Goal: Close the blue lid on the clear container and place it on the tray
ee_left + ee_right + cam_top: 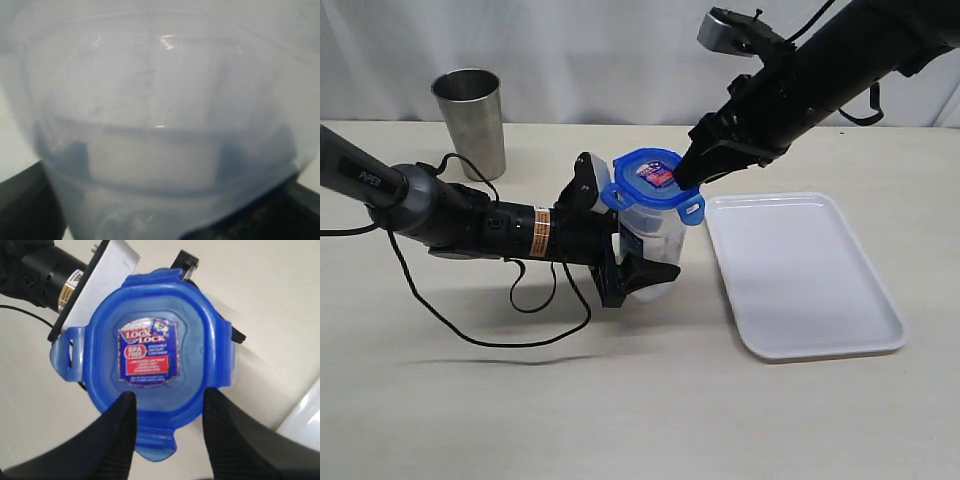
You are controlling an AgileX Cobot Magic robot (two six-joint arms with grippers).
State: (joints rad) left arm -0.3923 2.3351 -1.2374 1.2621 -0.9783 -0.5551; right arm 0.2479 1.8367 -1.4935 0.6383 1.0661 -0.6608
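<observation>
The clear container (658, 238) stands upright on the table, just left of the tray (810, 290). My left gripper (638, 262) is shut on its lower body, and in the left wrist view its translucent wall (160, 115) fills the picture. The blue lid (653, 180) sits on top of the container, with its flaps sticking out. In the right wrist view the lid (150, 355) shows its sticker. My right gripper (169, 399) hovers over the lid's rim, open, one finger on each side of a flap. In the exterior view the right gripper (685, 176) is at the lid's right edge.
A grey steel cup (470, 120) stands at the back left. A black cable (520, 305) loops on the table under the left arm. A corner of the white tray (305, 415) shows in the right wrist view.
</observation>
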